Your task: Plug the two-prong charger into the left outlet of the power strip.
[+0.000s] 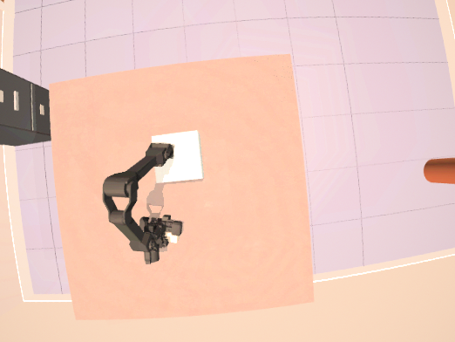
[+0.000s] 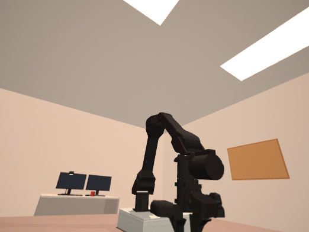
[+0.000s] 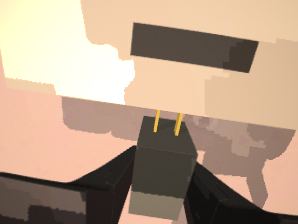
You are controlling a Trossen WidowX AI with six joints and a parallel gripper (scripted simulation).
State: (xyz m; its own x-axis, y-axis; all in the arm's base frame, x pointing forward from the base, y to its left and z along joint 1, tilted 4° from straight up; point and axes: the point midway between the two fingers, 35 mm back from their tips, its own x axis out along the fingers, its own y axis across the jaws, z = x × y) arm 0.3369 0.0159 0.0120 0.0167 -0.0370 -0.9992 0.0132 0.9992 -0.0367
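Charger (image 3: 164, 172) clenched between the fingers of the gripper (image 1: 162, 233) (image 2: 189, 223) (image 3: 158, 154), its two brass prongs (image 3: 178, 125) aimed at the near edge of a pale block (image 3: 200, 92) with a dark rectangular panel (image 3: 192, 47) (whether the tips touch, cannot tell). Beside the charger on both sides, pink tabletop (image 1: 253, 174) (image 2: 74, 222) (image 3: 30, 135) shows past the dark fingers, with shadow between charger and block; well apart from the charger, a desk with two monitors (image 2: 71, 180) stands by a peach wall (image 2: 59, 133).
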